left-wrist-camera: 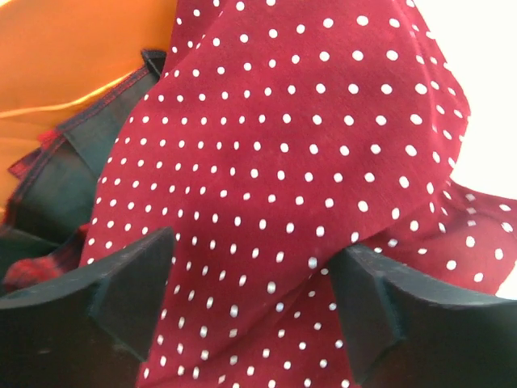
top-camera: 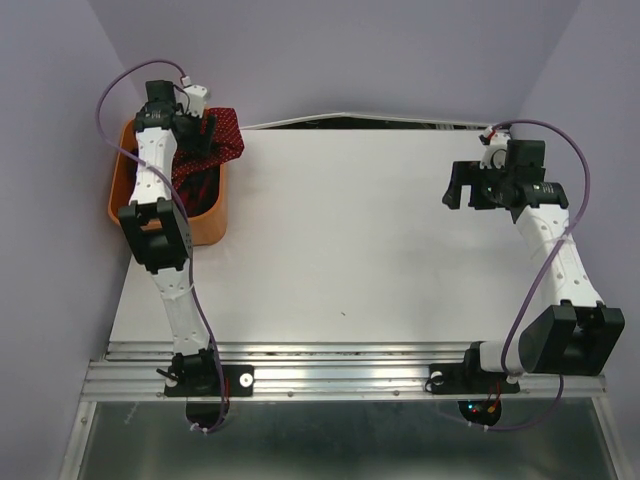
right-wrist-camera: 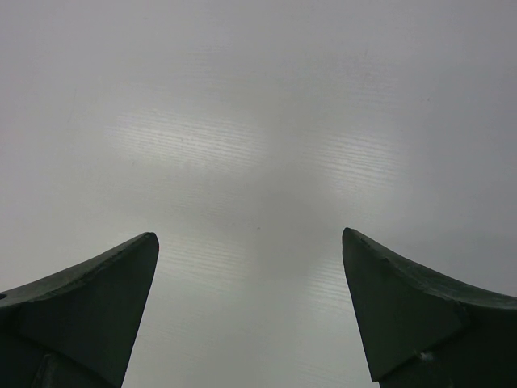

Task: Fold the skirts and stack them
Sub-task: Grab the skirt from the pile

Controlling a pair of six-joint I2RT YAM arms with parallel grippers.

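The left fingers (left-wrist-camera: pixel 121 303) stand apart, straddling the soft, rumpled dotted red skirt (left-wrist-camera: pixel 307 162), which drapes over the dark-hemmed plaid skirt (left-wrist-camera: pixel 48 194) in the smooth orange basket (left-wrist-camera: pixel 73 56). The right fingers (right-wrist-camera: pixel 81 307) are spread wide over the matte white table (right-wrist-camera: pixel 258 121).

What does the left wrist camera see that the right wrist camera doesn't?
Only the left wrist view shows cloth. The dark red polka-dot skirt fills most of it, with the plaid skirt and the orange basket behind it on the left. Both wrist views show the bare white table. Both show two dark fingers at the bottom, spread apart: the left gripper is open at the dotted skirt and the right gripper is open over the table.
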